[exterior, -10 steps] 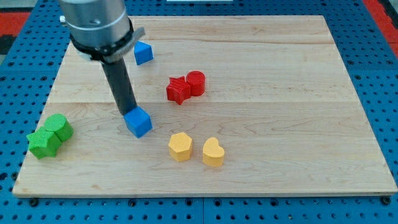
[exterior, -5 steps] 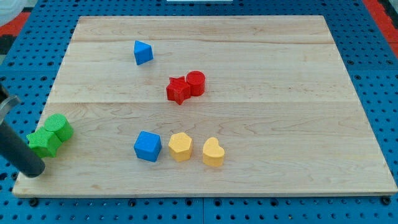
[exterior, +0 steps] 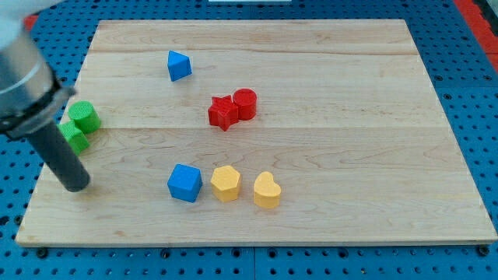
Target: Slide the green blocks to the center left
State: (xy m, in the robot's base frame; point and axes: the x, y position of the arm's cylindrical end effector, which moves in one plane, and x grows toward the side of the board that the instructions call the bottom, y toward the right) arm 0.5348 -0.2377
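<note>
Camera view: pale wooden board (exterior: 311, 70) on blue pegboard (exterior: 475, 101), no tool, my tip (exterior: 75, 185) below green blocks (exterior: 78, 124).

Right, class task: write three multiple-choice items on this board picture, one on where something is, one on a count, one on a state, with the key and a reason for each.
1. Where are the green blocks?
A. at the view's left edge, about mid-height
B. at the view's top right
C. beside the yellow blocks

2. How many blue blocks are on the board?
A. one
B. two
C. three

3. How do the two red blocks stand?
A. far apart
B. stacked
C. side by side, touching

Key:
1 A: the green cylinder and green block sit left, just above my tip.
2 B: the blue block and blue cube.
3 C: the red star meets the red cylinder.
</note>
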